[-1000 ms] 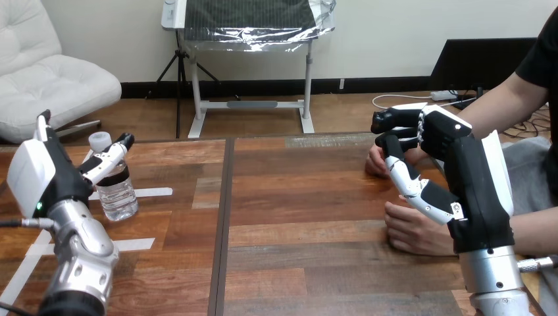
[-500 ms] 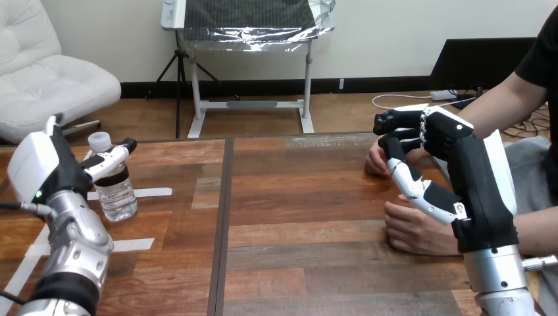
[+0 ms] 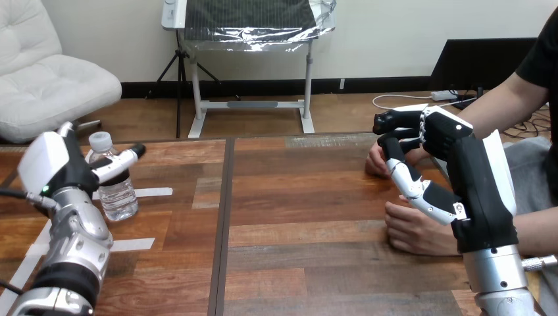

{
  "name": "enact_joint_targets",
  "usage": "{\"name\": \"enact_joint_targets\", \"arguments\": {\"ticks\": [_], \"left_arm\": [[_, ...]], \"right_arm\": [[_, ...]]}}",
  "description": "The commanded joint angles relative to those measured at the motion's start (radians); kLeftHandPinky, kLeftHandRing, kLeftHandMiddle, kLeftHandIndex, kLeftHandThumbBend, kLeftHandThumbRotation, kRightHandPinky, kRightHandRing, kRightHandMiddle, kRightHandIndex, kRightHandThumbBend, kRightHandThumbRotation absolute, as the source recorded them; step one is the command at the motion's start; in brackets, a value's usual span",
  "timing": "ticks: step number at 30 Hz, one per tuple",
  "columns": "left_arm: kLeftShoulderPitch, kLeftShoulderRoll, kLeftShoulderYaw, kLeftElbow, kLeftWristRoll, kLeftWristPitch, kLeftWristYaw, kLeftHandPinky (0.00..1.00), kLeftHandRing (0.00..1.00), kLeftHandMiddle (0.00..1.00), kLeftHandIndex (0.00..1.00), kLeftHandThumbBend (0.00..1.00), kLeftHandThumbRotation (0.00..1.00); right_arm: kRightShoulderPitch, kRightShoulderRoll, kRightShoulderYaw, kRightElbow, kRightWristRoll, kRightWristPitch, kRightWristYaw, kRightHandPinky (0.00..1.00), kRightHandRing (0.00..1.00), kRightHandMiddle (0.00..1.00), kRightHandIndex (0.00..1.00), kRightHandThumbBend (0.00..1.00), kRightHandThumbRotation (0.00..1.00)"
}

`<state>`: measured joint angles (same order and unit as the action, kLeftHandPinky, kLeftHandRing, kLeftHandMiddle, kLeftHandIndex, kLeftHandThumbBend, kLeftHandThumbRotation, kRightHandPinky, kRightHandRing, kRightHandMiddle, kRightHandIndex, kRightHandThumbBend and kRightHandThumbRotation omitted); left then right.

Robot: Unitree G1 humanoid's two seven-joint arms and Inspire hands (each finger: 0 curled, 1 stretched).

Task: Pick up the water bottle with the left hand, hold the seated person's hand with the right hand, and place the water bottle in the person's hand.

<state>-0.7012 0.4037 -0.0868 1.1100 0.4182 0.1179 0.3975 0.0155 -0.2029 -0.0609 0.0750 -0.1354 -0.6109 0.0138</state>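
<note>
- Head view is showing a clear plastic water bottle with a white screw cap. It is standing upright on the brown wooden plank tabletop, close to the tabletop's left side. Any print on the bottle is too small to read.
- Right beside the bottle, the left robot hand, black with white shells, is hovering with its fingers held straight and open. One of them is crossing in front of the bottle's shoulder, just under the cap. This robot hand is gripping nothing, and whether it is touching the bottle cannot be told.
- Strips of white tape are lying flat on the tabletop, just beside the bottle's base and nearer the camera.
- At the tabletop's right side, well apart from the bottle, the right robot hand is hanging above the wood, directly in front of the person's farther hand. Whether this robot hand has hold of that hand cannot be told.
- Below the right robot hand, the person's nearer hand is resting on the tabletop, loosely curled.
</note>
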Motion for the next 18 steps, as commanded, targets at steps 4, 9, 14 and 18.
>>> {"name": "enact_joint_targets", "arguments": {"ticks": [4, 9, 14, 18], "left_arm": [[-0.097, 0.034, -0.044, 0.032, 0.021, -0.032, -0.040, 0.74, 0.83, 0.86, 0.87, 0.92, 0.62], [-0.099, 0.034, -0.054, 0.050, 0.022, -0.065, -0.055, 0.71, 0.80, 0.84, 0.86, 0.95, 0.66], [-0.099, 0.031, -0.056, 0.059, 0.018, -0.084, -0.063, 0.69, 0.78, 0.82, 0.85, 0.97, 0.67], [-0.104, 0.020, -0.060, 0.057, 0.016, -0.061, -0.077, 0.70, 0.79, 0.82, 0.85, 0.97, 0.67]], "right_arm": [[-0.063, -0.018, -0.011, -0.022, 0.000, 0.000, 0.002, 0.46, 0.57, 0.62, 0.60, 0.33, 0.00], [-0.062, -0.021, -0.011, -0.023, 0.007, 0.001, 0.008, 0.46, 0.58, 0.63, 0.60, 0.33, 0.00], [-0.058, -0.024, -0.011, -0.029, 0.008, 0.007, 0.014, 0.47, 0.58, 0.63, 0.60, 0.33, 0.00], [-0.058, -0.023, -0.012, -0.029, 0.020, 0.005, 0.023, 0.48, 0.59, 0.63, 0.61, 0.34, 0.00]]}}
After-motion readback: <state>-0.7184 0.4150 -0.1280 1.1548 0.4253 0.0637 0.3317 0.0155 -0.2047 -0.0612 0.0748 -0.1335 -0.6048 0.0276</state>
